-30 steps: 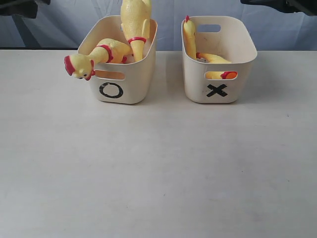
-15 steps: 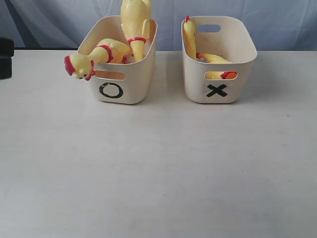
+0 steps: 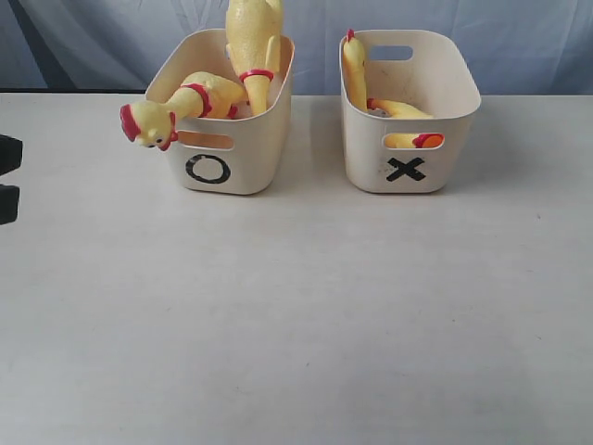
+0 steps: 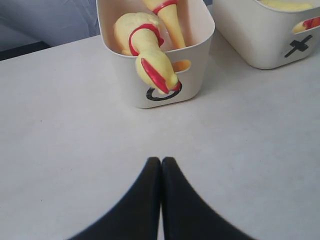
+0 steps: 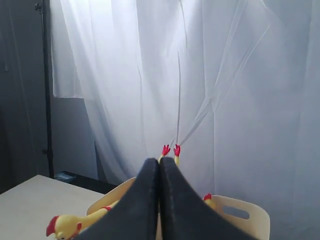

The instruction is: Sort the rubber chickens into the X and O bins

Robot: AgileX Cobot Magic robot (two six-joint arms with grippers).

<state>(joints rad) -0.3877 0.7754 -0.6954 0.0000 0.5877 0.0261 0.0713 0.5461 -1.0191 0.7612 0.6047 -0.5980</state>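
The O bin [image 3: 243, 176] holds two rubber chickens: one hangs its head [image 3: 148, 123] over the left rim, the other [image 3: 252, 37] stands head down with its body sticking up. The X bin [image 3: 366, 162] holds two more: one [image 3: 353, 65] leans on the left wall and one [image 3: 400, 109] lies on the bottom. My left gripper [image 4: 161, 160] is shut and empty, high over the table, off to the left of the O bin [image 4: 202, 60]. My right gripper [image 5: 160, 161] is shut and empty, raised and pointing at the bins; the exterior view does not show it.
A dark part of the left arm [image 3: 7, 153] shows at the left edge of the exterior view. The bins stand side by side at the back of the white table [image 3: 296, 315], with a pale curtain [image 5: 200, 75] behind them.
Both arms have left the top of the exterior view. The left arm's dark part has moved down the left edge toward the front. The chickens and bins have not moved.
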